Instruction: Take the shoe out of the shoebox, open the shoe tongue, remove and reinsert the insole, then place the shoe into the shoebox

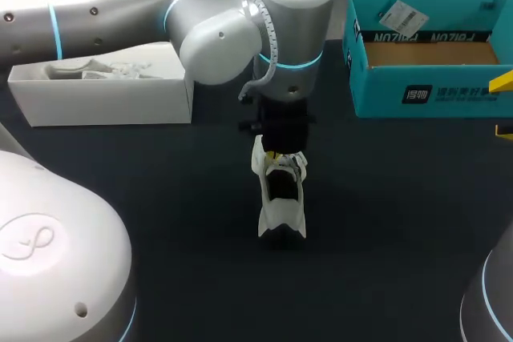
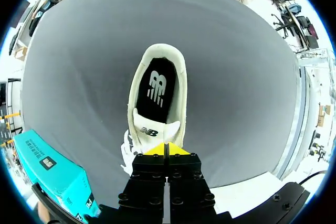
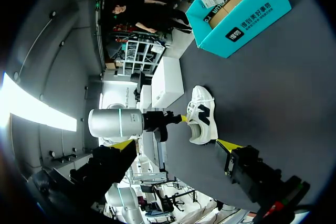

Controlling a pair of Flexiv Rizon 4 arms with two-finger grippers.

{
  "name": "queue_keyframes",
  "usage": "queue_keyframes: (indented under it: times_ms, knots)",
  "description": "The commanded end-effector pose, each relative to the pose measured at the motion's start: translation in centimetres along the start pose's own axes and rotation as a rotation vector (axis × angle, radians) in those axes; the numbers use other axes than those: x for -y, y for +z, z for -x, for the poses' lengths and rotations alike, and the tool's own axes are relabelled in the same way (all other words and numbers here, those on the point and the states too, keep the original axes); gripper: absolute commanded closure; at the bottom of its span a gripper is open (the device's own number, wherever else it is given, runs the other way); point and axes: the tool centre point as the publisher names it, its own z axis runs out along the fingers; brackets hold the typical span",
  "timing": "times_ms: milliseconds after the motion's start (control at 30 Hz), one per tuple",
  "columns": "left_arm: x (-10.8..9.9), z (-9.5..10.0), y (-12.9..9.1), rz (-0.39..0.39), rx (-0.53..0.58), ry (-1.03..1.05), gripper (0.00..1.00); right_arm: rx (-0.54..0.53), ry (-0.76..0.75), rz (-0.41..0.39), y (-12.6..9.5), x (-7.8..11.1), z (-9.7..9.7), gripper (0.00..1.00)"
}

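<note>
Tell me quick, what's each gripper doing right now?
Left gripper: closed, apparently pinching the tongue of the shoe.
Right gripper: open, holding nothing.

Robotics lab, manipulation test cell. Left arm (image 1: 104, 6) and right arm (image 1: 490, 303) flank a dark matte desk (image 1: 160, 198). Teal shoebox (image 1: 425, 94) and white box (image 1: 104, 100) sit on it as props.

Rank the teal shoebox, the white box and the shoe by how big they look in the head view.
1-2. teal shoebox and white box: look alike; each only partly visible, so unranked.
3. shoe: clearly smallest.
</note>
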Motion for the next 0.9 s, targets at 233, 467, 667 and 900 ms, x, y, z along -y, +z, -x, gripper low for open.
queue_keyframes:
  times_ms: [233,467,667,900]
  knots:
    - [0.6,-0.2,-0.3,0.036,0.037,-0.106,1.00,0.003,0.001,0.003,0.0,0.2,0.0,0.00]
    - [0.6,-0.2,-0.3,0.036,0.037,-0.106,1.00,0.003,0.001,0.003,0.0,0.2,0.0,0.00]
    - [1.3,-0.6,-2.1,-0.010,0.043,-0.471,1.00,0.003,0.001,0.003,0.0,0.2,0.0,0.00]
    - [1.7,-1.7,-2.1,-0.052,-0.017,-0.907,1.00,0.003,0.001,0.003,0.0,0.2,0.0,0.00]
